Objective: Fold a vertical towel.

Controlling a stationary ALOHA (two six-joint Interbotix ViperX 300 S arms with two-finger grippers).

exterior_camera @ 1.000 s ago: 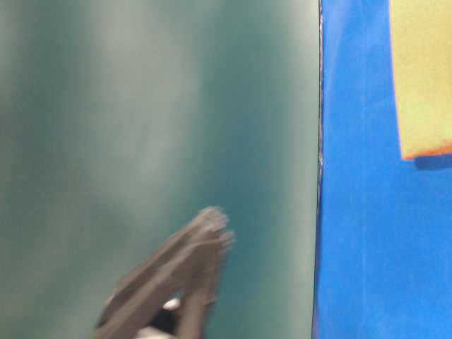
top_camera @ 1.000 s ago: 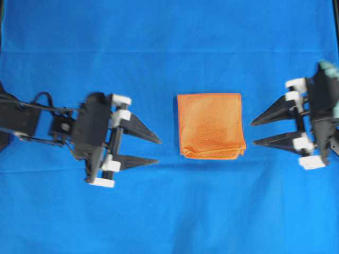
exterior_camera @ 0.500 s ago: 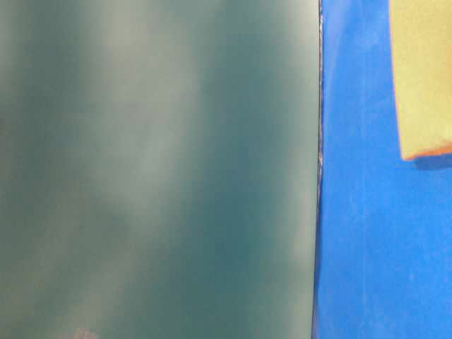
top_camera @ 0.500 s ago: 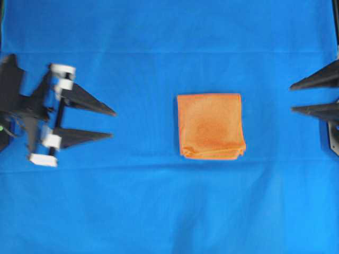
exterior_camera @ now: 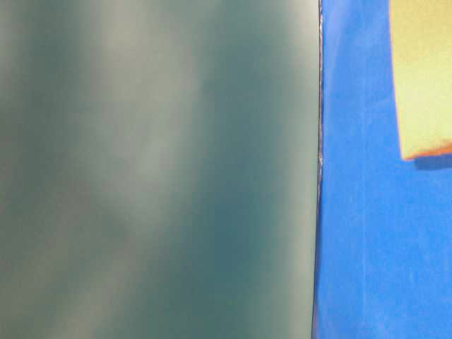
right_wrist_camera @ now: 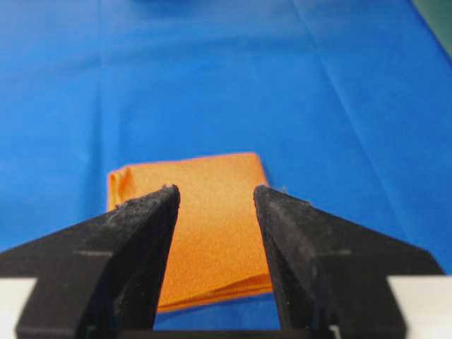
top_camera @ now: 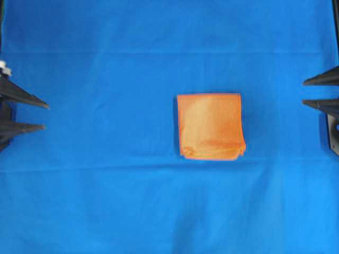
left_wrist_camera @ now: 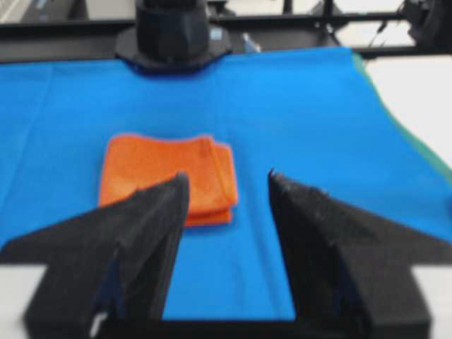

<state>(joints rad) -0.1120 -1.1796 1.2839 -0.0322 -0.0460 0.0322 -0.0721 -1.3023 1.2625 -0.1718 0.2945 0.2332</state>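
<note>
From my remote station I see the towel (top_camera: 211, 126), an orange microfibre cloth, lying flat and already layered just right of centre in the overhead frame, on the blue sheet (top_camera: 132, 201) that covers the worktop. At the far left edge of that frame my left tool (top_camera: 32, 116) shows only its two dark tips, spread apart with nothing between them; at the far right edge the right tool (top_camera: 312, 92) likewise stands spread and empty, both well apart from the cloth. In the left wrist view the towel sits in the middle left of the frame beyond the parted fingers (left_wrist_camera: 152, 212), its stacked edges showing along the right and near sides. In the right wrist view it lies at lower centre, framed between the open jaws. The table-level view gives little: a corner of the cloth at upper right and a blurred green surface. I judge the cloth light, soft and limp, likely to sag or slide on the sheet, so I would pinch it at a loose corner or along a stitched edge, catching all the layers.
</note>
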